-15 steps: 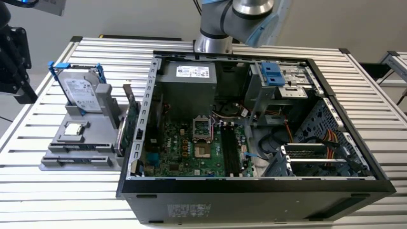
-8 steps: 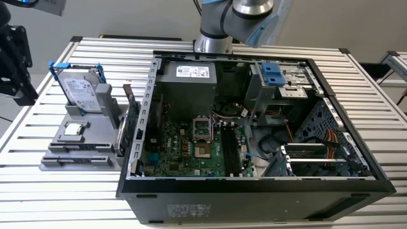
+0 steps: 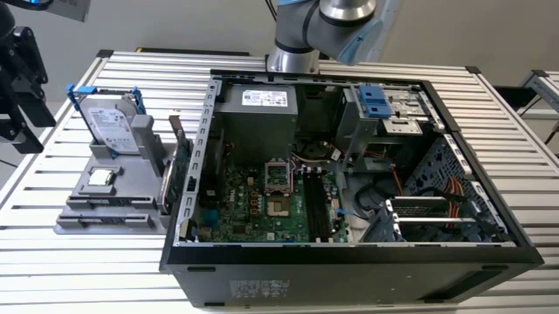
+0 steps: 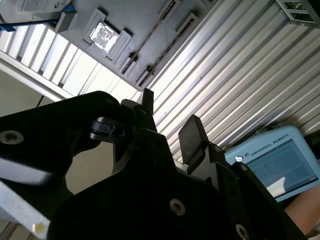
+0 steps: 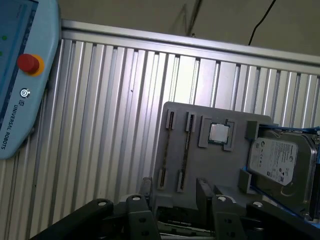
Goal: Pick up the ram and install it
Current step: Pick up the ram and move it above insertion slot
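Your tool [image 4: 170, 117] is wide open and holding nothing. The two black fingers [image 4: 192, 132] stand apart with only air between them, over the ribbed aluminium counter [image 4: 240, 65] near the grey plastic parts holder [image 5: 215, 165].

As far as I can tell, the ram is the pair of thin sticks in the long grey slots. It stands on edge at the holder's front in the exterior view, just in front of the square chip. I wouldn't swear to it, it's mostly edge-on.

Stuff that could bite you:
- Each stick sits between two grey end supports, so a finger coming down slightly off could hit one of them instead of straddling the board.
- Grab it off-centre and it'll probably tilt in the grip. Then it won't line up with the long black memory slots [image 3: 315, 209] on the green motherboard, and pushing a crooked stick could flex it.
- The silver hard drive with the blue handle [image 3: 114, 121] and the small square silver chip [image 3: 103, 175] share that holder, so a sloppy approach could knock them.
- The light blue teach pendant [image 5: 15, 75] lies near the tool, so mind it on a wide swing.
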You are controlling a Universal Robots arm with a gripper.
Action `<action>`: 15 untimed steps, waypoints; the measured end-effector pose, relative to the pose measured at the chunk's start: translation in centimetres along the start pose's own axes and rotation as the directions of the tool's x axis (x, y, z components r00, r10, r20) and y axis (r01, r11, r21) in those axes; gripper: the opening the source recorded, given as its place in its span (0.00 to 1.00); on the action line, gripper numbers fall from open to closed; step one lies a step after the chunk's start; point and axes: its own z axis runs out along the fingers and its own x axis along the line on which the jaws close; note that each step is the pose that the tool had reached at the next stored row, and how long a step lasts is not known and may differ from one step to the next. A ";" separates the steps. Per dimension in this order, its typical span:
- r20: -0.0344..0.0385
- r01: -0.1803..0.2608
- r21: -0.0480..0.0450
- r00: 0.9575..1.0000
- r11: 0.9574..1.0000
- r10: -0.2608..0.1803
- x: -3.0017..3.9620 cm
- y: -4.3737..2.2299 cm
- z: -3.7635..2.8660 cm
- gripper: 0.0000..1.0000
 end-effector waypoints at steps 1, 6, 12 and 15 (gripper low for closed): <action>0.000 0.000 0.000 1.000 1.000 0.000 0.00 0.00 0.00 1.00; 0.000 0.000 0.000 1.000 1.000 0.000 0.00 0.00 0.00 1.00; 0.001 -0.023 0.000 1.000 1.000 0.023 0.00 0.00 0.10 1.00; 0.002 -0.044 0.001 0.999 0.999 0.044 0.00 -0.01 0.22 1.00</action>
